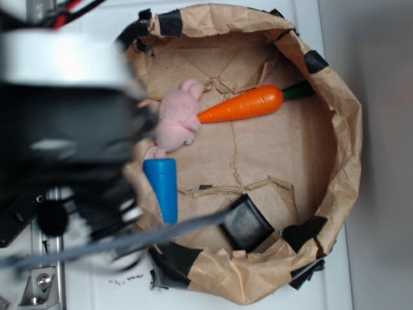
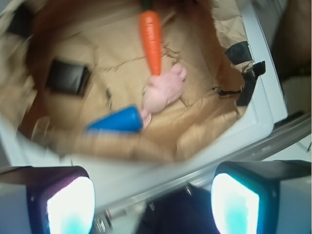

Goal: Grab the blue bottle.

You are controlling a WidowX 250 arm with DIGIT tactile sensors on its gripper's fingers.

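My gripper (image 2: pixel 152 204) hung with fingers apart while the small bright-blue plastic bottle (image 1: pixel 162 187) lay lengthwise, wide end toward the pink plush toy (image 1: pixel 178 121), no readable label.

Exterior looks straight down, wrist slants in lower — both share the paper-walled bin (image 1: pixel 342 129).

Blurred black arm (image 1: pixel 64 142), white collar, pale glowing fingers (image 2: pixel 70 204).
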